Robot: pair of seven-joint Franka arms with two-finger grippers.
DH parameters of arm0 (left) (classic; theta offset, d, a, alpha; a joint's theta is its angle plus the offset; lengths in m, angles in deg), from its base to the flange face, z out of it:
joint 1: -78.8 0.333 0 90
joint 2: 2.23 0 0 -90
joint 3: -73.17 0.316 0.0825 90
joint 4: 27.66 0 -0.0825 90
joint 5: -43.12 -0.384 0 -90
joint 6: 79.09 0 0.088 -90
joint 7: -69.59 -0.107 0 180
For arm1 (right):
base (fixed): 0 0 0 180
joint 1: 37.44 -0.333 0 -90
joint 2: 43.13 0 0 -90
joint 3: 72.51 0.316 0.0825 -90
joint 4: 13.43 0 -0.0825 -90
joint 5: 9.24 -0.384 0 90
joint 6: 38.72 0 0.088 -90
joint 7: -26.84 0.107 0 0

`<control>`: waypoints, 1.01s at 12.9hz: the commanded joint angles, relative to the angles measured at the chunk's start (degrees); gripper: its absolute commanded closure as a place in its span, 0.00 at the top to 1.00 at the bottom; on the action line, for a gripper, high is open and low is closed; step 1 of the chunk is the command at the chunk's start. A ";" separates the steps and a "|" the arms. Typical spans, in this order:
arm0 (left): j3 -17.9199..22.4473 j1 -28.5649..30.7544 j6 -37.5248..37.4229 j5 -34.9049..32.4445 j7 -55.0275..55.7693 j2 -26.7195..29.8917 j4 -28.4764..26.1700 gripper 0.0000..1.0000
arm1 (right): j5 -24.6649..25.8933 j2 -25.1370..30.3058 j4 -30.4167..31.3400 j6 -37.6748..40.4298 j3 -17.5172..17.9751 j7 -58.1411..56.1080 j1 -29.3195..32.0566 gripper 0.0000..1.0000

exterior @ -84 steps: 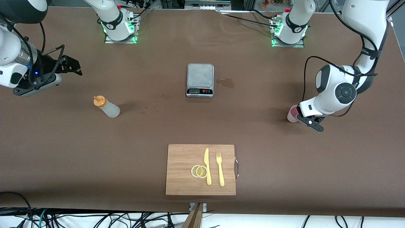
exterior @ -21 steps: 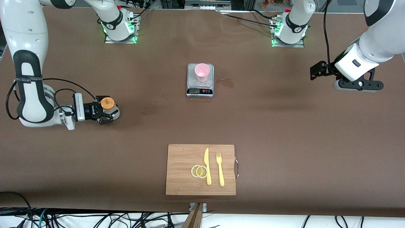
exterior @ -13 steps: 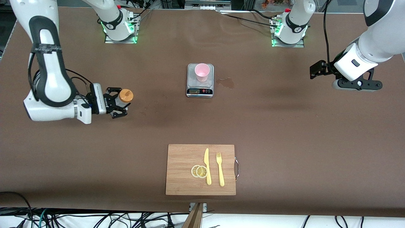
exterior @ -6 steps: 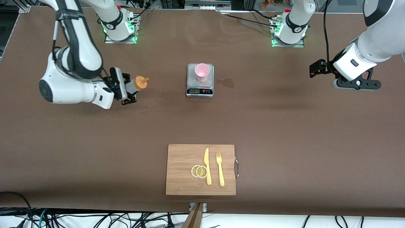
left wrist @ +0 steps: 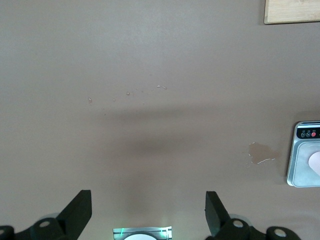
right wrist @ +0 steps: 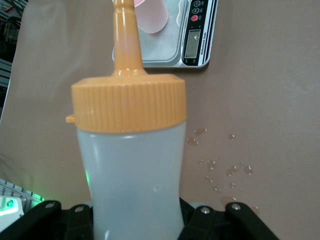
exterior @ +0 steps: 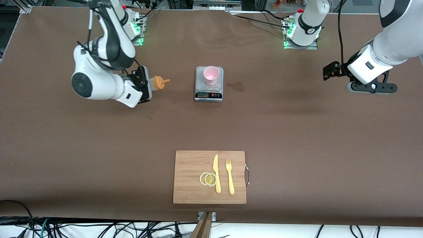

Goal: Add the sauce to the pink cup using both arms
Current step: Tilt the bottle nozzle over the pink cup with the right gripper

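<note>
The sauce bottle (exterior: 158, 82), whitish with an orange nozzle cap, lies tipped on its side in my right gripper (exterior: 145, 84). It is held above the table between the right arm's base and the grey scale (exterior: 209, 86), nozzle pointing toward the scale. In the right wrist view the bottle (right wrist: 132, 165) fills the jaws, which are shut on its body. The pink cup (exterior: 211, 75) stands upright on the scale and also shows in the right wrist view (right wrist: 152, 15). My left gripper (exterior: 330, 71) hangs open and empty over the table's left-arm end, its fingers (left wrist: 80, 210) wide apart.
A wooden cutting board (exterior: 191, 165) lies nearer the front camera with a yellow knife (exterior: 216, 173), a fork (exterior: 229, 177) and lemon slices (exterior: 208, 178). A small puddle (exterior: 236, 86) lies beside the scale. Droplets (right wrist: 220, 170) dot the table under the bottle.
My right arm has lifted the bottle, carried it toward the scale and tipped it from upright onto its side. The left arm has risen and opened its gripper wide.
</note>
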 commanded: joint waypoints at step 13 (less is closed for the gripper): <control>0.32 0.06 -1.37 0.49 -0.09 0.54 0.38 1.00 | 6.22 0.51 2.38 -2.59 0.48 26.53 -16.92 0.05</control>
